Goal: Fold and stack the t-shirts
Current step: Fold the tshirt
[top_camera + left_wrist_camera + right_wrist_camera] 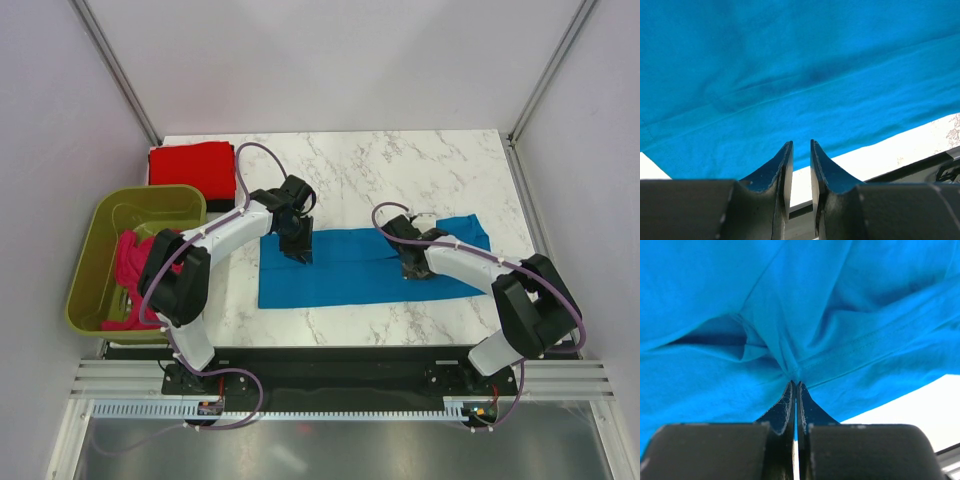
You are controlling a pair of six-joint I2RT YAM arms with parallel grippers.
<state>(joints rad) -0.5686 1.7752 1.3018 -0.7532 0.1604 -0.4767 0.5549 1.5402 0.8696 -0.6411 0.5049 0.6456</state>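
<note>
The bright blue t-shirt (350,275) lies folded lengthwise into a long strip across the marble table. My left gripper (297,250) hovers over its left part; in the left wrist view the gripper (801,145) has its jaws a narrow gap apart with nothing between them, above the blue cloth (790,75) near its front edge. My right gripper (413,270) is over the shirt's right part; in the right wrist view it (796,384) is shut on a pinched fold of blue cloth (715,290). The red t-shirt (192,170) lies folded at the back left. The magenta-pink t-shirt (130,260) is crumpled in the tub.
The olive-green plastic tub (150,198) stands off the table's left edge beside the left arm. The marble table (400,165) shows bare behind the blue shirt. Grey walls and frame posts surround the table. A strip of bare table (890,150) lies in front of the shirt.
</note>
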